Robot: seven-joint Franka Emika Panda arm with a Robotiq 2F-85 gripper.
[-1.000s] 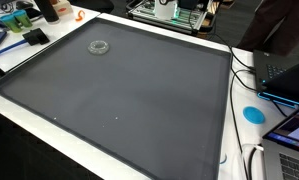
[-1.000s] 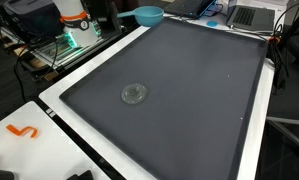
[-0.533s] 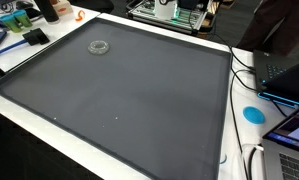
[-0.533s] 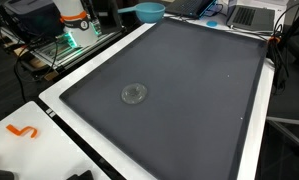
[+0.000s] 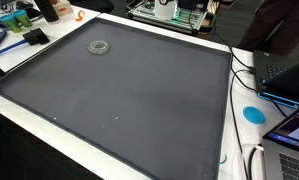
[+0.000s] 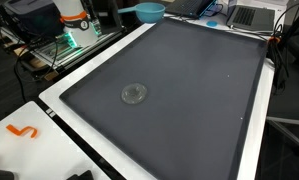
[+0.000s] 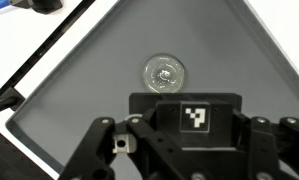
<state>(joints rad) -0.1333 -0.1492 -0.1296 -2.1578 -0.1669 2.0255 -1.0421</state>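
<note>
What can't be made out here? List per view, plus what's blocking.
- Gripper: wrist view shows its body and tag; fingers reach up from the bottom edge on both sides, but how far open is unclear. Only a dark shape at the top edge in one exterior view, out of the other.
- Clear round thing on the dark mat: too small and transparent in all views to tell lid from dish.
- Laptop: cut by the top edge in an exterior view.

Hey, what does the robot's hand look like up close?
In the wrist view the hand is matte black, built of angular linked bars with round pivot pins. A white square tag with a black block pattern sits on its middle. Both exterior views show part of the arm.
</note>
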